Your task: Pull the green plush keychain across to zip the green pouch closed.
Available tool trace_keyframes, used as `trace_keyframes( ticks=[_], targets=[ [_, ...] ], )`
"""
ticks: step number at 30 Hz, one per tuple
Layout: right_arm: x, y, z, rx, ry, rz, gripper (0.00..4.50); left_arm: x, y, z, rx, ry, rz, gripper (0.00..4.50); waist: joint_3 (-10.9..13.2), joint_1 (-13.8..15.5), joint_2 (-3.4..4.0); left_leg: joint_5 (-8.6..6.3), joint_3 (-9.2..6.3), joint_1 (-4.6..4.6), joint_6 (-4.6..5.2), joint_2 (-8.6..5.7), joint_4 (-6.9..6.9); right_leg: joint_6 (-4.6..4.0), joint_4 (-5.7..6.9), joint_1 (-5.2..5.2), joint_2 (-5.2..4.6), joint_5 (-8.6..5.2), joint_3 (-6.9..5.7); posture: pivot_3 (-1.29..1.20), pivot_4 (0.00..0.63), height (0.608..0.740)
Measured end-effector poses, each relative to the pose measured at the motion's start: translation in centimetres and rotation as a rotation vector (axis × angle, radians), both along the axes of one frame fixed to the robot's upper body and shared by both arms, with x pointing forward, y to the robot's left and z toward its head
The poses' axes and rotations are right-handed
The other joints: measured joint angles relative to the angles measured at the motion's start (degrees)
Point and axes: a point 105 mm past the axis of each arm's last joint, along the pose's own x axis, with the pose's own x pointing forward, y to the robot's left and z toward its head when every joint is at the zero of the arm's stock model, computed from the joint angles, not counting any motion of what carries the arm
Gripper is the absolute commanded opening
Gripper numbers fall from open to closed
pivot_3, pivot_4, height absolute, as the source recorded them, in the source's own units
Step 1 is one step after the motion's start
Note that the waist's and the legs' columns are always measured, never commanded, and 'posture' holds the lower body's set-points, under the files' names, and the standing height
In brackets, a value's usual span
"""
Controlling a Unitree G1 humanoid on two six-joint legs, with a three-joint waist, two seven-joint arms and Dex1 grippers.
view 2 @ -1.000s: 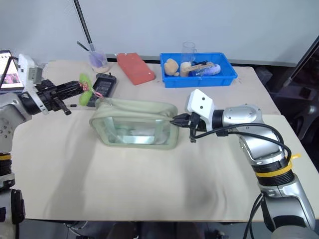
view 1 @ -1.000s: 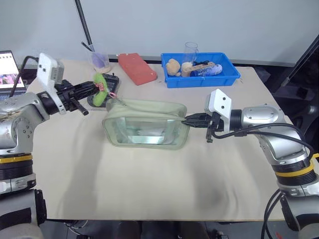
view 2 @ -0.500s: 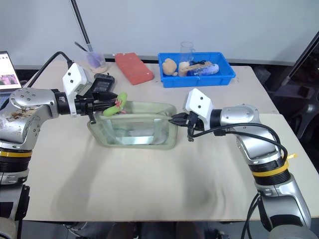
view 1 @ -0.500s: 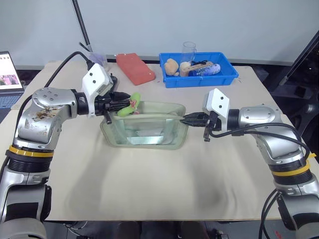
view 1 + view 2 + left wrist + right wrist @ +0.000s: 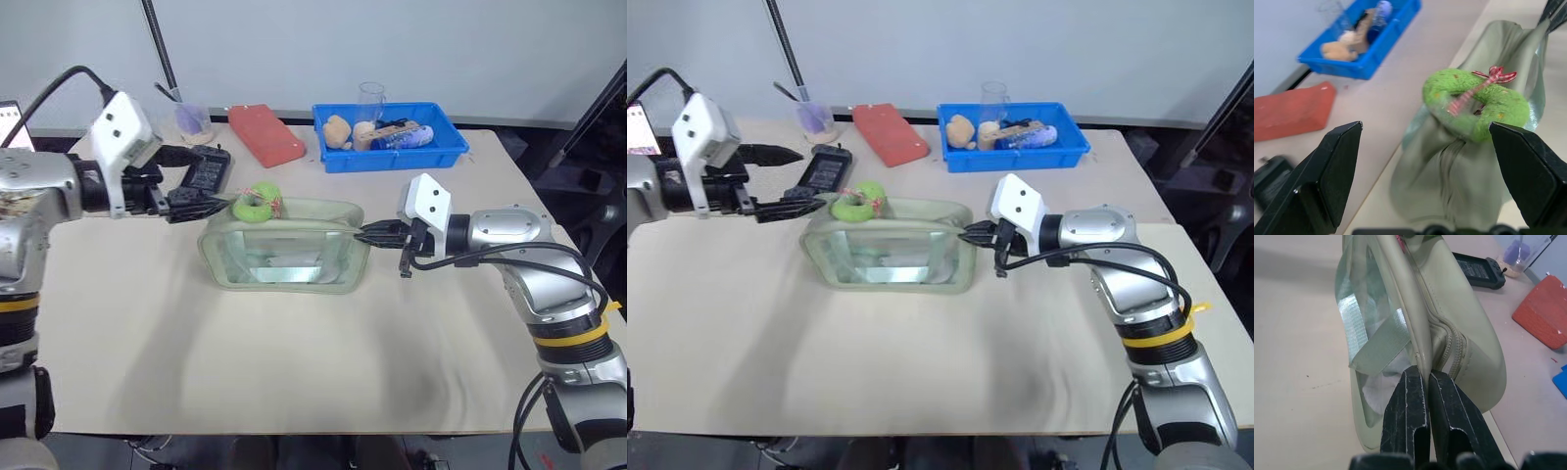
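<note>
The green pouch lies mid-table with its clear window facing me. The green plush keychain, a fuzzy ring with a red cord, rests on the pouch's top at its left end. My left gripper is open just left of the keychain and not touching it. In the left wrist view the keychain sits between the wide-spread fingers. My right gripper is shut on the pouch's right end. In the right wrist view its fingers pinch the seam beside the zipper.
A blue tray with small items and a clear cup stands at the back right. A red block, a black device and a cup sit behind the left gripper. A laptop is at the far left.
My left gripper carried the keychain right onto the pouch's left end, then opened and drew back left, leaving it lying there. The right gripper kept its hold.
</note>
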Motion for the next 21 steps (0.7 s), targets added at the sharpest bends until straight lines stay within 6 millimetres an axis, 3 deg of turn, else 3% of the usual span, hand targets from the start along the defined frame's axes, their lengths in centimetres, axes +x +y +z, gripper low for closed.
trace_keyframes(
  ticks=[3, 7, 10, 18, 20, 21],
  targets=[
    [0.1, 0.0, 0.0, 0.001, -0.002, -0.003, 0.0, -0.9, 0.3, -3.2, -0.009, 0.101, 0.009, 4.4, 0.0, 0.02, 0.0, 0.0, 0.0, -0.01, 0.0, 0.03, 0.0, -0.08, 0.0, -0.02, 0.0, -0.03, -0.02, 0.0, 0.15, 0.74],
    [0.1, 0.0, 0.2, 0.0, -0.004, -0.001, 0.0, -0.6, 0.0, -5.5, -0.066, 0.116, 0.043, 4.4, 0.0, 0.39, 0.0, 0.0, 0.0, -0.01, -0.01, 0.02, 0.03, -0.27, 0.01, 0.01, -0.01, -0.14, -0.02, 0.0, 0.15, 0.74],
    [0.0, 0.1, 0.1, -0.002, -0.002, 0.004, 0.0, 0.0, -0.7, -6.1, -0.13, 0.087, 0.059, 3.63, 0.0, 0.42, -0.01, 0.0, 0.01, -0.02, -0.01, 0.01, 0.04, -0.27, -0.01, 0.02, -0.02, -0.09, -0.02, 0.0, 0.15, 0.74],
    [0.0, 0.0, 0.1, -0.008, 0.003, 0.012, 0.0, 0.2, -0.7, -6.0, -0.136, 0.065, 0.071, 0.06, 0.0, 0.15, 0.0, 0.0, 0.0, -0.01, -0.01, 0.01, 0.01, -0.06, -0.02, 0.0, -0.01, 0.03, -0.02, 0.0, 0.15, 0.74],
    [0.0, 0.0, 0.1, -0.008, 0.003, 0.011, 0.0, 0.2, -0.7, -6.1, -0.135, 0.066, 0.066, 0.02, 0.0, 0.15, 0.0, 0.0, 0.0, -0.02, -0.01, 0.01, 0.01, -0.06, -0.02, 0.0, -0.01, 0.03, -0.02, 0.0, 0.15, 0.74],
    [0.0, 0.0, 0.1, -0.008, 0.003, 0.011, 0.78, 0.2, -0.7, -6.1, -0.133, 0.064, 0.063, 0.0, 0.0, 0.15, 0.0, 0.0, 0.0, -0.01, -0.01, 0.01, 0.01, -0.06, -0.02, 0.0, -0.01, 0.03, -0.02, 0.0, 0.15, 0.74]
  ],
)
